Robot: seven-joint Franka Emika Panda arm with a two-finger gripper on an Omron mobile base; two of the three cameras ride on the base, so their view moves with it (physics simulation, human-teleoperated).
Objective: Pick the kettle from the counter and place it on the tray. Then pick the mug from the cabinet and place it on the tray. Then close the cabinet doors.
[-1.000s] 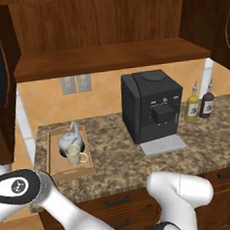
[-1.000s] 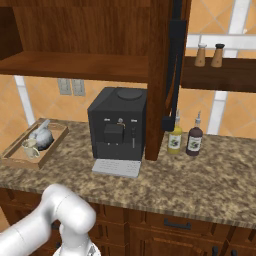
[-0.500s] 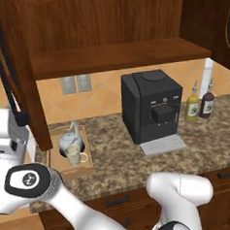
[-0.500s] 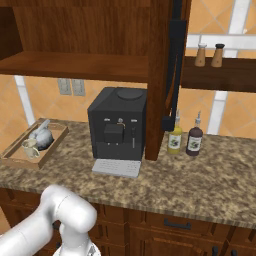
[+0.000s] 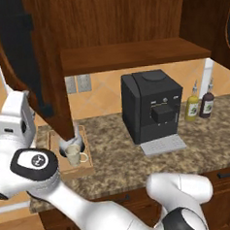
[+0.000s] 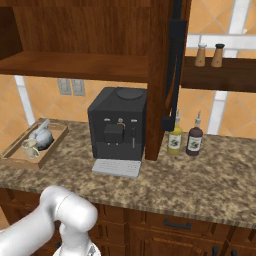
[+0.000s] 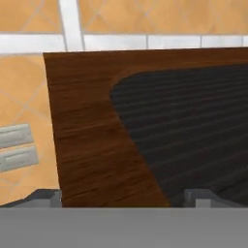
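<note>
Pushing the left cabinet door (image 5: 33,69) should be easy; it's stiff, hinged wood. Gripper (image 7: 123,196) looks spread wide, holding nothing, maybe touching its frame.

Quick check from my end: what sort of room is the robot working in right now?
A home kitchen, by the look of it: a granite counter over wooden drawers, a black coffee machine on it, tiled wall behind, and a dark wood wall cabinet above.
</note>
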